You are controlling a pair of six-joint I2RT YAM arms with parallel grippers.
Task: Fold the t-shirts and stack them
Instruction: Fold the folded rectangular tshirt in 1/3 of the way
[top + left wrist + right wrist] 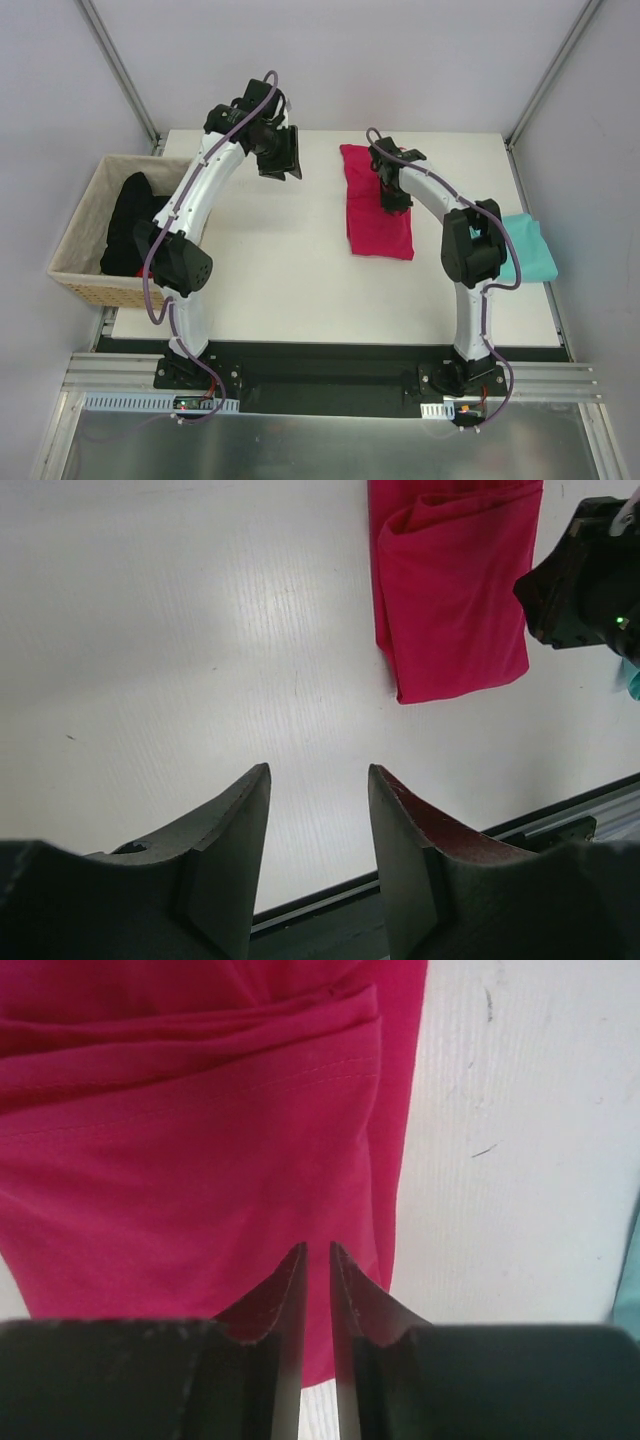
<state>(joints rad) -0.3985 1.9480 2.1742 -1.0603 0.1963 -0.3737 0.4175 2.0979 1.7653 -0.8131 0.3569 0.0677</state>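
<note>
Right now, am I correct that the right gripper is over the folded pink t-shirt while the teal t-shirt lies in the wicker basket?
Not quite: the teal t-shirt lies at the right edge of the table, not in the wicker basket, which holds a black garment, as the top external view shows. The right gripper is indeed over the folded pink t-shirt.

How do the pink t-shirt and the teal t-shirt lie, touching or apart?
Apart. The top external view shows a strip of bare table between the pink t-shirt and the teal t-shirt.
</note>
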